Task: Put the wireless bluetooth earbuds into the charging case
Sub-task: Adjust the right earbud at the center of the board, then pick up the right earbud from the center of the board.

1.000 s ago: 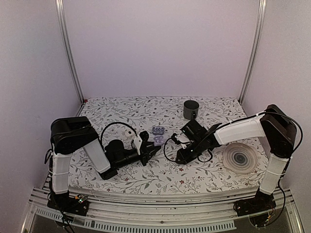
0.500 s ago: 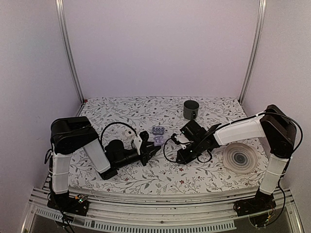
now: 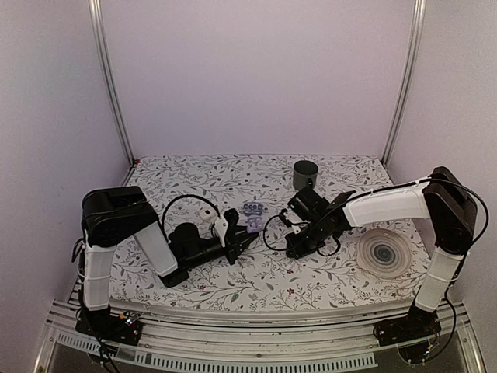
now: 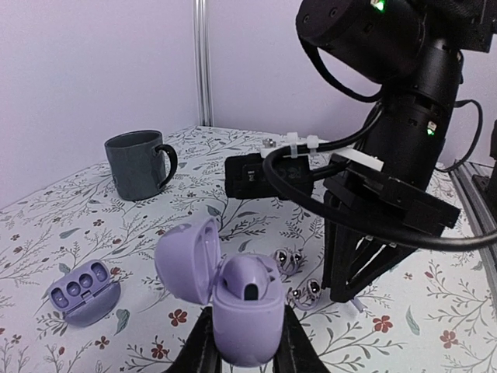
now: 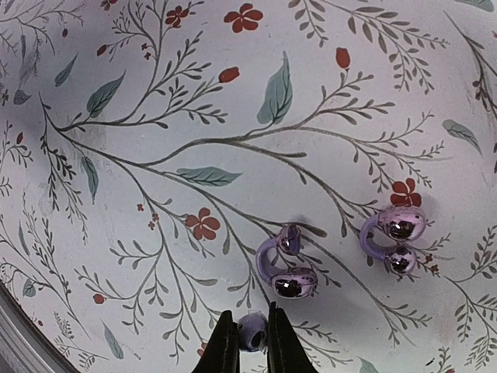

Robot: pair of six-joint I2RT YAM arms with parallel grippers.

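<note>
- I count one charging case (image 4: 245, 307), lilac and glossy. It stands upright between the fingers of my left gripper (image 4: 247, 343), which is clamped onto its lower half.
- The case's lid is hinged open and leans away to the left in the left wrist view. I can see one dark socket inside. I cannot tell whether its base touches the table (image 5: 155, 116).
- I count two earbuds lying on the floral cloth: one earbud (image 5: 293, 284) just beside the right fingertips, and a second earbud (image 5: 404, 223) near it, the two apart from each other.
- From the left wrist view, both lie just beyond the case, at the foot of the right arm.
- My right gripper (image 5: 249, 336) points down at the cloth with its jaws drawn in to a narrow slot.
- One small round lilac piece (image 5: 253, 328) fills that slot. I cannot tell what it is, or whether it is truly pinched.
- One dark mug (image 4: 138, 165) stands upright, well behind the case.
- One small lilac socketed piece (image 4: 84, 291), with four round hollows, lies on the cloth behind the case.
- One round disc (image 3: 384, 253) lies near the right arm.
</note>
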